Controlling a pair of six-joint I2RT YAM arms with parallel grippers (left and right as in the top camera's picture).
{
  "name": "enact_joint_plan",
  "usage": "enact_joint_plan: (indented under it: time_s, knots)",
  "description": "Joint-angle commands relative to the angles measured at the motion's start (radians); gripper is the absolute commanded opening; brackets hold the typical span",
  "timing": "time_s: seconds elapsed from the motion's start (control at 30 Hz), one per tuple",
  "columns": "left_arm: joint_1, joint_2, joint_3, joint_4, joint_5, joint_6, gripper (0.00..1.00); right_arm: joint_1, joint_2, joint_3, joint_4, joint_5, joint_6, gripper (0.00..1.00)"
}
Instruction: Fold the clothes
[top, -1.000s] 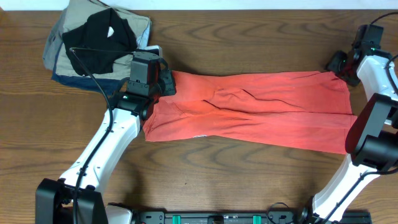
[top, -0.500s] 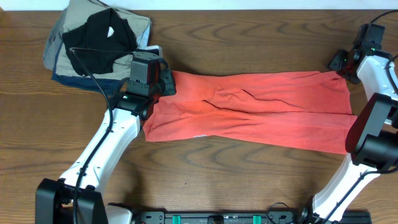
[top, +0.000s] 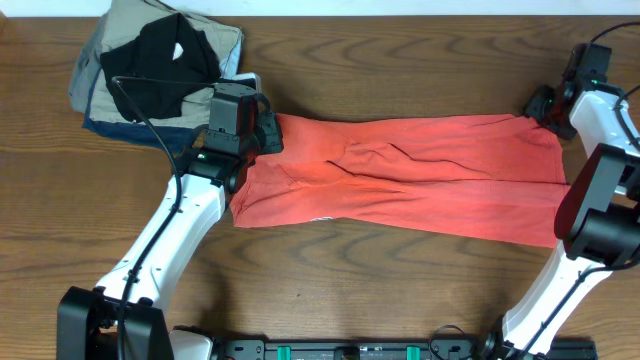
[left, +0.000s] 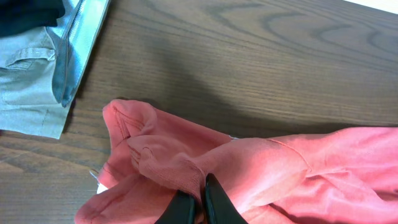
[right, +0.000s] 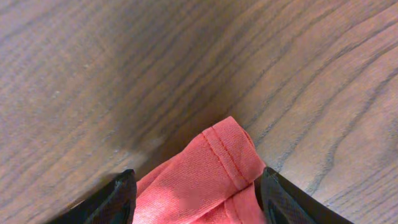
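The coral-red T-shirt (top: 420, 180) lies folded into a long band across the table, lettering hidden. My left gripper (top: 265, 135) is at its left end, shut and pinching a bunched fold of the fabric, as the left wrist view shows (left: 200, 202); the shirt (left: 280, 168) spreads to the right there. My right gripper (top: 545, 108) is at the shirt's far right top corner. In the right wrist view its fingers (right: 196, 193) are wide apart, with the hemmed corner of the shirt (right: 205, 168) lying between them on the table.
A stack of folded garments (top: 150, 70), black on top of khaki, light blue and navy, sits at the back left, close to my left gripper; its edge shows in the left wrist view (left: 31, 81). Bare wood table (top: 400, 290) lies in front of the shirt.
My right wrist has shifted slightly at the shirt's corner. The left arm and the shirt have not visibly moved.
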Motion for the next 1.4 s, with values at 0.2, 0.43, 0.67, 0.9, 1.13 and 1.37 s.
enact_joint_plan:
  time_s: [0.2,0.43,0.67,0.9,1.13,1.37]
  knots:
    - [0.003,0.011,0.024,0.002,-0.005,-0.005,0.06,-0.010,0.042,0.015,0.002,0.017,-0.003,0.57]
    - [0.003,0.011,0.024,0.002,-0.005,-0.005,0.06,-0.010,0.042,0.015,0.000,0.017,-0.003,0.34]
    - [0.003,0.011,0.024,0.002,-0.005,-0.005,0.06,-0.018,0.042,0.016,-0.004,0.051,0.053,0.20]
    - [0.003,0.011,0.024,0.002,-0.005,-0.005,0.06,-0.030,0.042,0.019,-0.008,0.055,0.054,0.22]
    - [0.003,0.011,0.024,0.002,-0.005,-0.005,0.06,-0.037,0.042,0.019,-0.012,0.058,0.056,0.07]
    - [0.003,0.011,0.024,0.002,-0.005,-0.005,0.06,-0.048,0.041,0.034,-0.028,0.058,0.062,0.01]
